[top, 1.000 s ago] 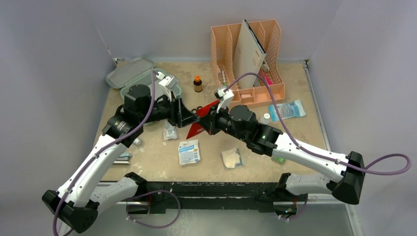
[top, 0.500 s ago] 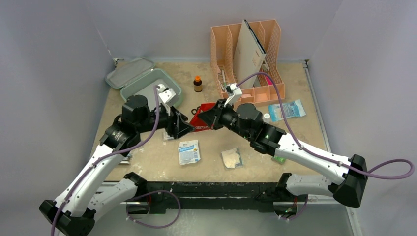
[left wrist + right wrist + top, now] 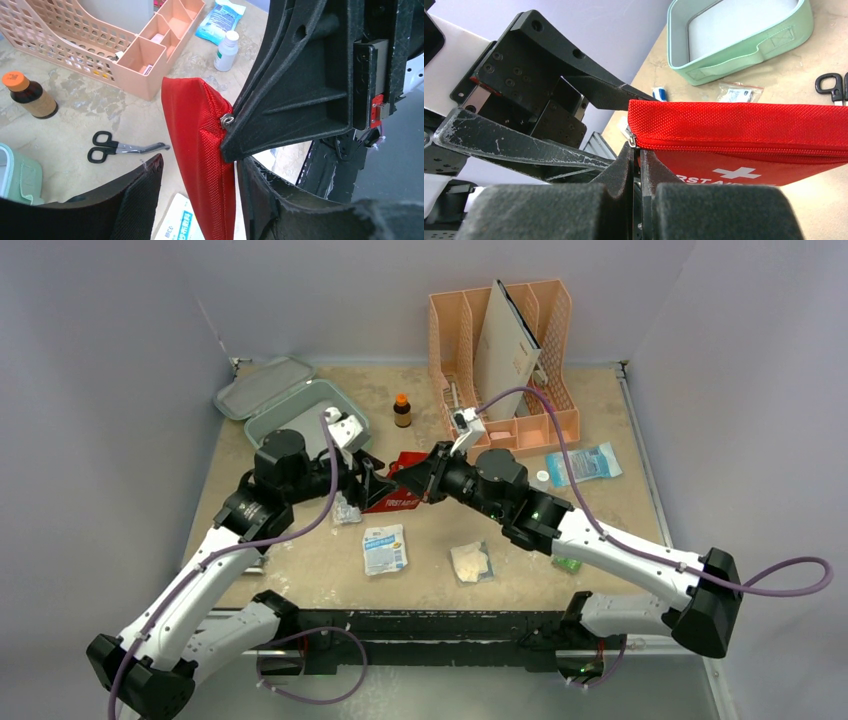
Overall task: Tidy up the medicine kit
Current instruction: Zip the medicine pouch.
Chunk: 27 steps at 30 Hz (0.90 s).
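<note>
The medicine kit (image 3: 305,412) is a mint-green case lying open at the back left, its lid (image 3: 265,388) flipped behind it; its wall also shows in the right wrist view (image 3: 749,47). A red first-aid pouch (image 3: 395,502) hangs between the two arms mid-table. My right gripper (image 3: 638,150) is shut on the pouch's zipper pull at its end corner. My left gripper (image 3: 200,170) stands open with the red pouch (image 3: 205,150) between its fingers. Its left finger is clear of the fabric and its right finger is close against it.
A brown bottle (image 3: 402,410) and a peach file organizer (image 3: 505,370) stand at the back. Black-handled scissors (image 3: 120,147) lie under the pouch. Sachets (image 3: 385,548) (image 3: 470,562) lie near the front. A blue packet (image 3: 585,463) and a small white bottle (image 3: 541,478) lie at the right.
The pouch has tipped from a steep diagonal to lower and flatter and shifted slightly left. The left jaws have widened and come back around it. The right gripper stays shut on the pull.
</note>
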Each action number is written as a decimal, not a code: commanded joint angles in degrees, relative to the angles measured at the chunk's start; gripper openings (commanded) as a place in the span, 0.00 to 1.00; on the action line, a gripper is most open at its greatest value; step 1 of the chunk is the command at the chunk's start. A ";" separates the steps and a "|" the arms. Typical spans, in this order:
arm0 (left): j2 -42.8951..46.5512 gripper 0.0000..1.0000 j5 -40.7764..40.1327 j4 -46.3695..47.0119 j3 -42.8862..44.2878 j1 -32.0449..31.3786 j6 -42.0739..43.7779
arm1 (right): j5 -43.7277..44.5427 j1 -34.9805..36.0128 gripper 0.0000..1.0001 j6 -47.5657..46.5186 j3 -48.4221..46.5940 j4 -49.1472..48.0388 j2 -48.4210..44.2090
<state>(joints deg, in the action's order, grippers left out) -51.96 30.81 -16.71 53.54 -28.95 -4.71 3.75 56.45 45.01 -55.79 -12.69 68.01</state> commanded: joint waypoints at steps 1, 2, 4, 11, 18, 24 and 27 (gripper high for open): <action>0.44 0.51 1.18 4.55 -1.14 -0.05 2.14 | -1.15 -0.19 0.00 1.43 -0.55 -3.66 0.15; 0.69 0.48 1.68 4.58 -1.41 -0.05 2.78 | -1.30 -0.22 0.00 1.47 -0.55 -3.59 0.11; 1.21 0.35 2.40 4.51 -1.86 -0.05 3.43 | -2.12 -0.13 0.00 1.03 -0.74 -3.39 0.09; 4.57 0.00 4.15 3.77 -3.22 -0.01 4.23 | -11.65 -1.71 0.15 -4.11 -1.86 3.05 -1.73; 6.71 0.00 6.26 4.03 -4.47 -0.05 4.45 | -14.23 -2.49 0.08 -8.22 -1.23 7.01 -4.55; 7.23 0.00 8.25 4.71 -4.80 -0.04 4.40 | -17.54 -3.34 0.00 -11.26 -2.22 10.23 -4.46; 7.16 0.00 8.95 5.51 -5.06 -0.03 3.46 | -18.49 -3.42 0.00 -11.35 -1.88 8.96 -4.50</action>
<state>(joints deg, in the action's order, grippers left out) -45.30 37.19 -14.59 48.86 -29.26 -1.76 -11.68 53.41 36.05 -55.94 -3.38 64.12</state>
